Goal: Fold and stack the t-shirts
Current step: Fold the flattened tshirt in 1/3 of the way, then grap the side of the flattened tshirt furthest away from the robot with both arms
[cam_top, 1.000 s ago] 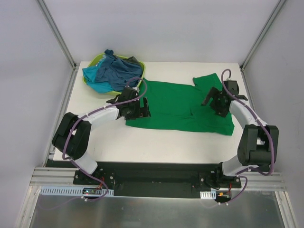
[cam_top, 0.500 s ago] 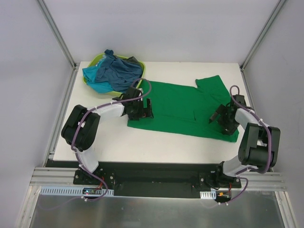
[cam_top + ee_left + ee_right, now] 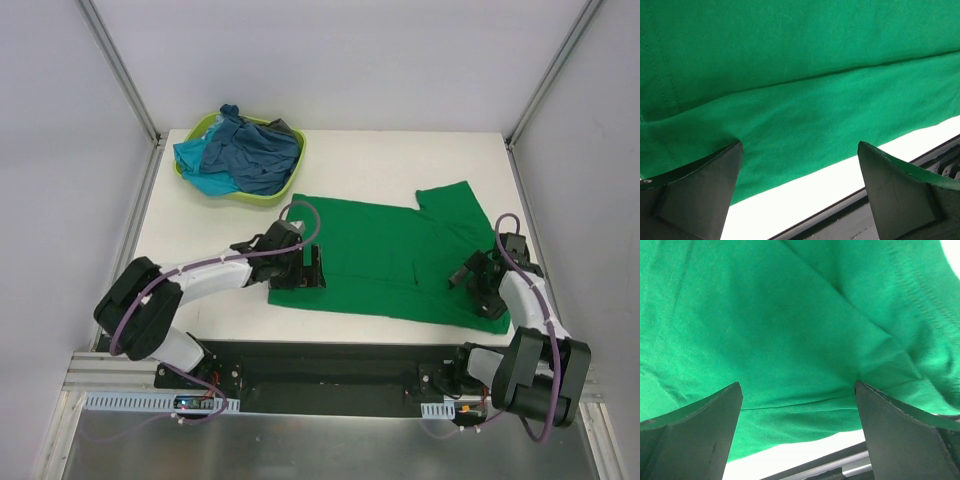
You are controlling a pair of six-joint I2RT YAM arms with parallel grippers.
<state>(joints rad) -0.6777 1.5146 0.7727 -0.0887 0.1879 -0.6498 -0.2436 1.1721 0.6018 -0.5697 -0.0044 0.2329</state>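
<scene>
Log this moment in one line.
green t-shirt: flat on table; left claw: open over it; right claw: open over it; lime basket: other t-shirts

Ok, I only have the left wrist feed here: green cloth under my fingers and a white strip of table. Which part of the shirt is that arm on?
Observer: The left gripper sits on the near left corner of the green t-shirt, which lies spread flat.
Operator: And the other arm?
Observer: The right gripper is on the near right corner, jaws open, with cloth puckered at its fingers.
Operator: Anything else waiting?
Observer: A heap of blue and turquoise shirts fills the lime basket at the far left corner of the table.
</scene>
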